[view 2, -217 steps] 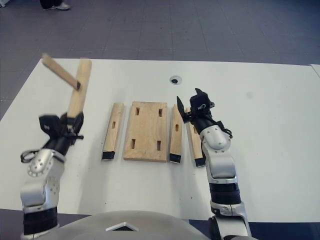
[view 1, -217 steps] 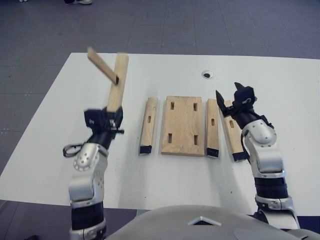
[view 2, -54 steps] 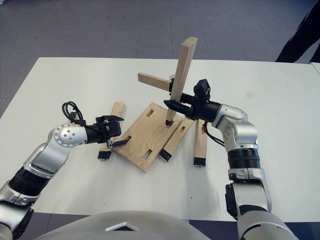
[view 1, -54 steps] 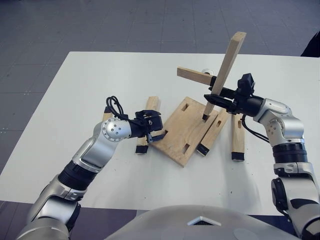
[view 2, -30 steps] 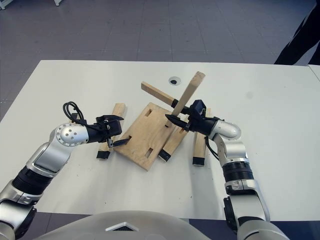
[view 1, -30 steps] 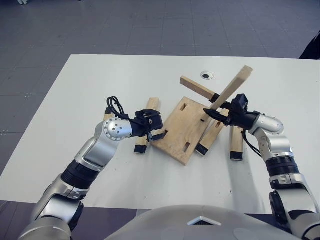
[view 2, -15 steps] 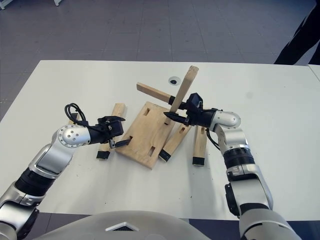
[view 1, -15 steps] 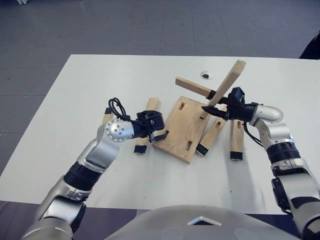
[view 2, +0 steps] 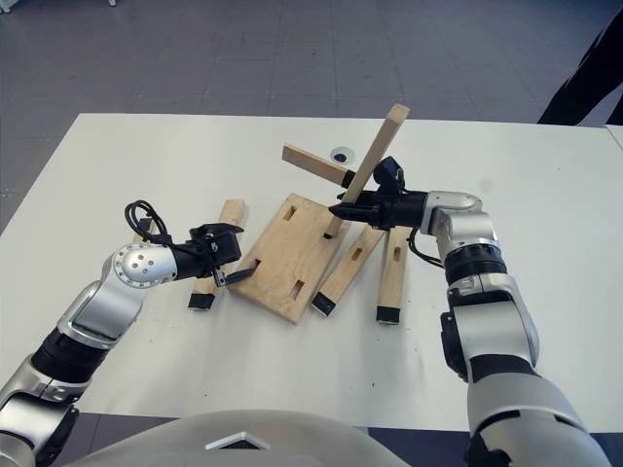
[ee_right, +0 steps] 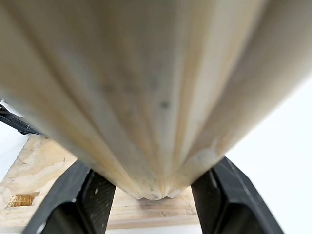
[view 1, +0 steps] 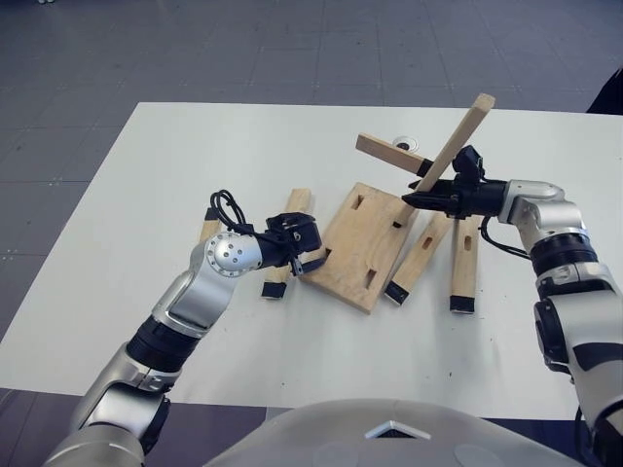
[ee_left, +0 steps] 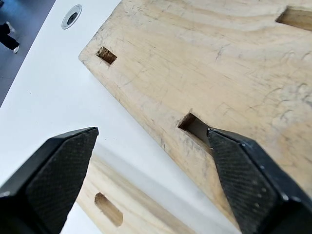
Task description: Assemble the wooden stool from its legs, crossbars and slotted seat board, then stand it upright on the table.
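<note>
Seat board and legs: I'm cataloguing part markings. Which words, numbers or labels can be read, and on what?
None readable: the seat board, the leg held by the right gripper, the loose legs and the table show plain surfaces without any print.

Head stereo pair facing forward and down over the table (view 1: 146,195), both eyes sharing the seat board (view 1: 365,243), left wrist camera close over that board's slotted edge, right wrist camera hard against the held leg (ee_right: 146,87).

A loose leg (view 1: 295,206) lies partly hidden under the left hand (view 1: 313,261).
</note>
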